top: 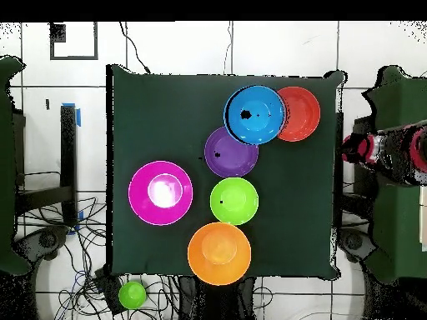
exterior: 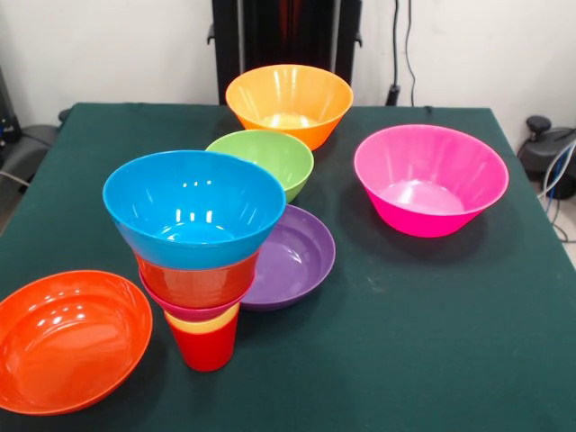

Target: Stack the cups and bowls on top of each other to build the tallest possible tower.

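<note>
Blue-topped tower (exterior: 200, 261) upright on red cup (exterior: 207, 349); fingers out of view.

You had a dark green table (exterior: 432, 342) (top: 150, 108) against a white wall (exterior: 108, 45), with black cables (exterior: 396, 45) hanging down it. From overhead you saw pale floor tiles (top: 275, 46), a black square outline (top: 74, 40), blue tape (top: 80, 115), tangled floor cables (top: 50, 242), and a small green round thing (top: 132, 293) off the table.
</note>
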Motion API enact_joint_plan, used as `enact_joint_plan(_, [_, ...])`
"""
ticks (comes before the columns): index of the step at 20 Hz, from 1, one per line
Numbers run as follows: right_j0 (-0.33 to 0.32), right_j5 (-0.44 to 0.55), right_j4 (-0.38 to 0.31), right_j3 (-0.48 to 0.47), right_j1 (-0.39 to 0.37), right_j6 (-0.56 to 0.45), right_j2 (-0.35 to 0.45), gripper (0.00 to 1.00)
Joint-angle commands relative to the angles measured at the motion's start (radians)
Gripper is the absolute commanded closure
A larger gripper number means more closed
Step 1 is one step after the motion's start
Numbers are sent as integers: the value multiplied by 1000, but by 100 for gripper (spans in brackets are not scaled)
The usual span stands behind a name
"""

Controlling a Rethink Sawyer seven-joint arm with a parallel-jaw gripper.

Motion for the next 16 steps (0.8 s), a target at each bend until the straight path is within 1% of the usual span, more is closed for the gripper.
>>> enact_joint_plan(1, [-34, -59, -5, 98, 126, -373, 167, 0])
enact_joint_plan(11, [-118, -58, -35, 91, 245, -384, 286, 0])
enact_joint_plan(16, [-151, -66, -73, 86, 286, -397, 330, 0])
